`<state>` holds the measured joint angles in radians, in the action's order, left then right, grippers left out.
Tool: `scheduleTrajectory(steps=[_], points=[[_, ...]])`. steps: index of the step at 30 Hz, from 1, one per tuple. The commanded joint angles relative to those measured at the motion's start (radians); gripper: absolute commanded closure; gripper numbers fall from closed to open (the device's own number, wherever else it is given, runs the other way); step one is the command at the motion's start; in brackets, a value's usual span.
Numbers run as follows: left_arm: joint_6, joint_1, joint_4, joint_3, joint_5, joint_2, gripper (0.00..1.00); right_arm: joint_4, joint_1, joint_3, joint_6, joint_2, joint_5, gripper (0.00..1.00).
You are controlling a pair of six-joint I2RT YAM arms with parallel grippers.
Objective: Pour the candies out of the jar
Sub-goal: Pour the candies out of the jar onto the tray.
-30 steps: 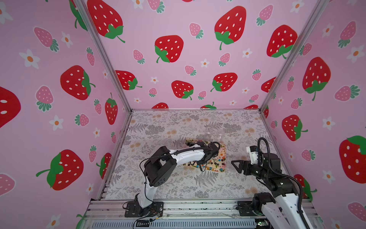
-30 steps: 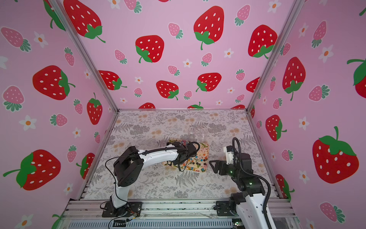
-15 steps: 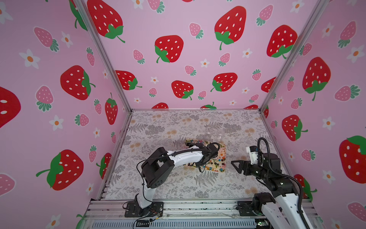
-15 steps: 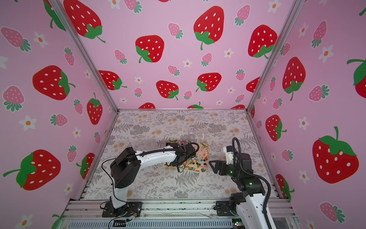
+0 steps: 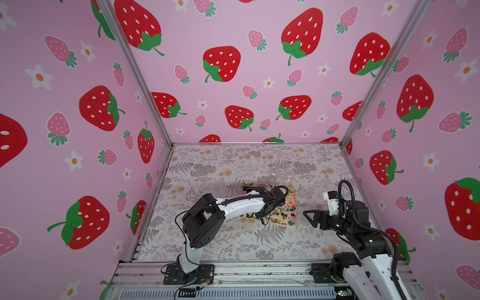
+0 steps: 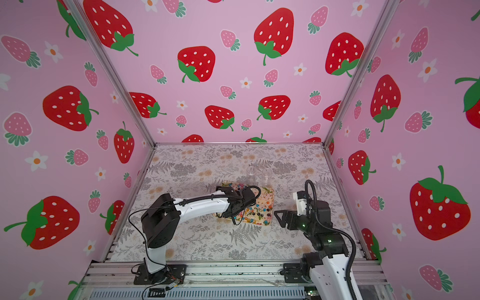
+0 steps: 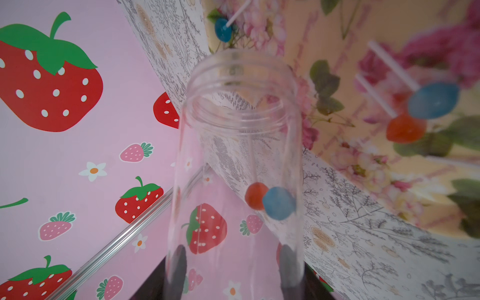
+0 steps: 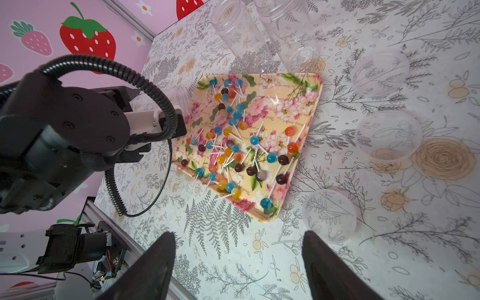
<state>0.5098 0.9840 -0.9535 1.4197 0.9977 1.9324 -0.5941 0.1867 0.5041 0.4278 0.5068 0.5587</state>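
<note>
tray (image 8: 311,89): holds most candies (image 8: 233,145) | jar (image 7: 239,155): long axis runs straight out fr L claw (image 7: 233,271), mouth at far end twd tray edge | L claw: clamped on jar's rear end | R claw (image 8: 239,262): agape, empty, nr tray, farther fr jar | 2 candies inside at mid-wall; prob needs steeper tip

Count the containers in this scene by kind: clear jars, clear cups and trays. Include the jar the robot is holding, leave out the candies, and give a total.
Clear jars: 3, the standing jars plus the held jar in the left gripper
Clear cups: 3
Tray: 1
Total: 7
</note>
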Motion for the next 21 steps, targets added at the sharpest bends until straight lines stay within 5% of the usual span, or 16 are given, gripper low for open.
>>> scheduleTrajectory(steps=[1,11,21], points=[[-0.076,0.002,-0.055,0.018,-0.045,-0.067,0.38,-0.012,-0.002,0.043,0.014,0.013,0.015,0.21],[-0.258,0.005,-0.028,0.037,-0.290,-0.264,0.39,0.013,-0.002,0.153,0.019,0.118,0.076,0.22],[-0.373,-0.016,0.181,-0.131,-0.602,-0.544,0.39,0.117,0.000,0.353,0.092,0.289,0.196,0.25]])
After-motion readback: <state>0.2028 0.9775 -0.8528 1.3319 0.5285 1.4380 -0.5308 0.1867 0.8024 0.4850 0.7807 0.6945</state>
